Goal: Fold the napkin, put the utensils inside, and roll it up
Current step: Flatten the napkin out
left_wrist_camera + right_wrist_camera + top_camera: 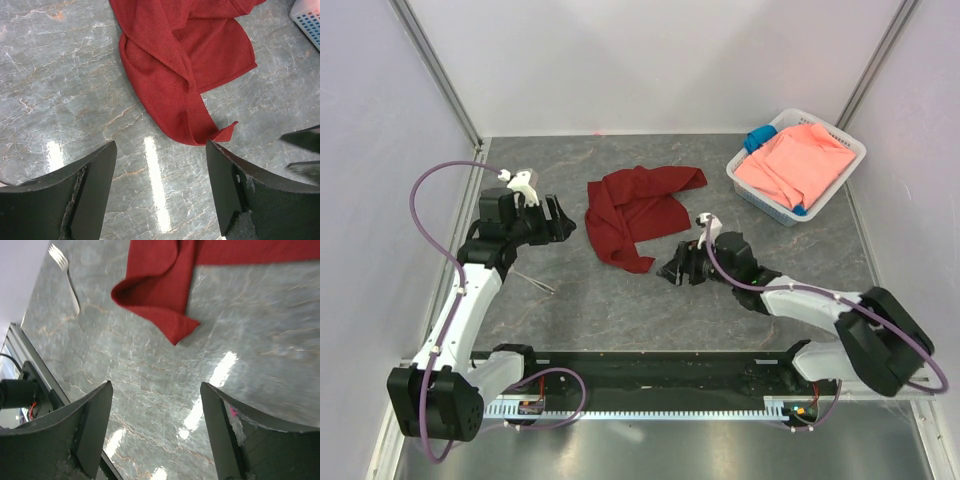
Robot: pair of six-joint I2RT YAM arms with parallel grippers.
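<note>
Basket (756, 202), far right corner: pink cloth (796, 166), blue cloth (758, 137). Left gripper (556, 218) and right gripper (676, 268) both apart, empty.

"Much room around the napkin (635, 215)?"

"Open table (620, 310) in front of it and to its left. The left gripper (560, 218), jaws apart, sits just left of the cloth. The right gripper (672, 270), spread too, is near its front corner."

"What's in the way?"

"The basket (755, 197) at the far right, the fork (535, 283) beside the left arm, and walls behind and at both sides."
</note>
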